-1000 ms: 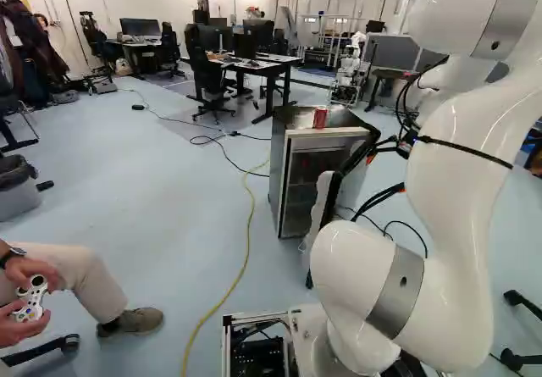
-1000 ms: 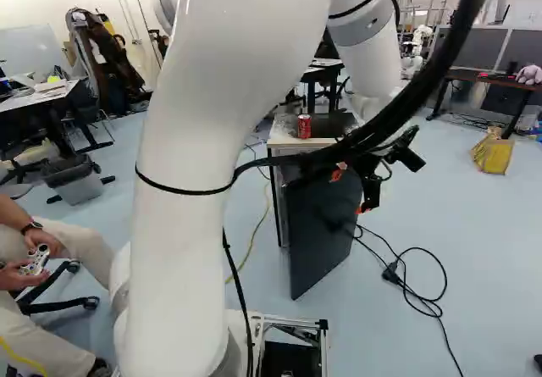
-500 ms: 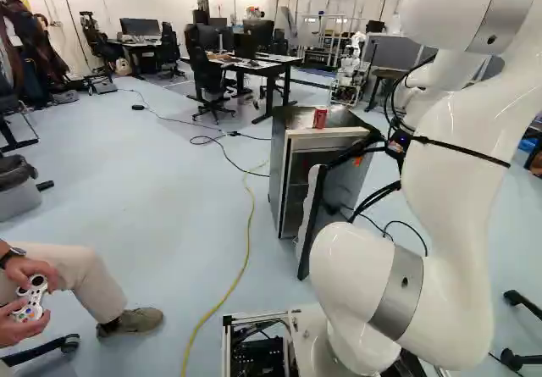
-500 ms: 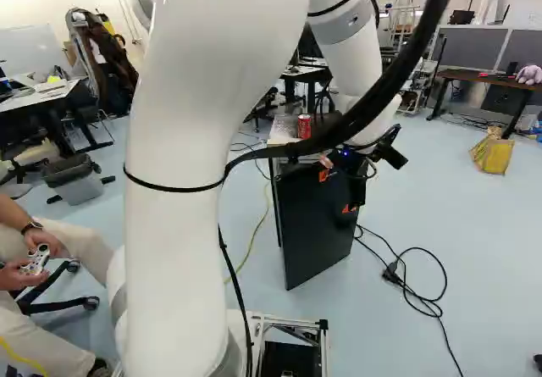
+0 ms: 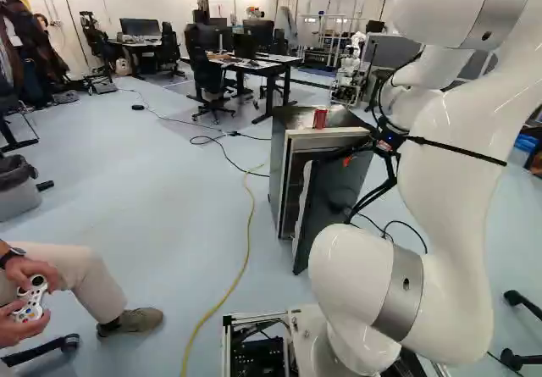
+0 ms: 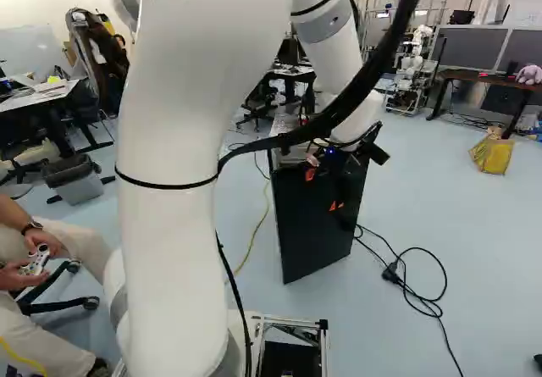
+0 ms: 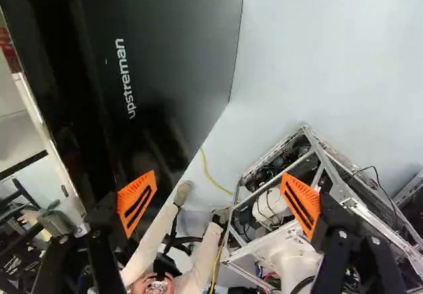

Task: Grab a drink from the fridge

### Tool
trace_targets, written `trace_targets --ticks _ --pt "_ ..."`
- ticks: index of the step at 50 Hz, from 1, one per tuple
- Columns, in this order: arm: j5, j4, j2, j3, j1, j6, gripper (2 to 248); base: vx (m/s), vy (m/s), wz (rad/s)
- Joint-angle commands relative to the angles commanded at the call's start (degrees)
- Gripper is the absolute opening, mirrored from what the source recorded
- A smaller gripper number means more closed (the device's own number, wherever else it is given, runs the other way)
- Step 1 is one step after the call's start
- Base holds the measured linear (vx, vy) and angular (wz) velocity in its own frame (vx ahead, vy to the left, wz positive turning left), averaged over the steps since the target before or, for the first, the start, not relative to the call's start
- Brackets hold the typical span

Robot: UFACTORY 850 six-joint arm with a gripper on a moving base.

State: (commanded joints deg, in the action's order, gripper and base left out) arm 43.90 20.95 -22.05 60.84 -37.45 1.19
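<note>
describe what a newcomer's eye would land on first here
Probably the big white arm, which fills the right side of the left base view, its black gripper open beside the dark fridge door. Next, the red can on top of the small fridge, whose door stands ajar, and the yellow cable on the floor left of it in the left base view.
</note>
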Motion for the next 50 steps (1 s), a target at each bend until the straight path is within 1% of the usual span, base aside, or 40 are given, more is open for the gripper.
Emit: trace_targets --ticks 50 --pt "0.0 0.0 -0.6 0.9 5.2 0.0 247 0.000 0.000 0.000"
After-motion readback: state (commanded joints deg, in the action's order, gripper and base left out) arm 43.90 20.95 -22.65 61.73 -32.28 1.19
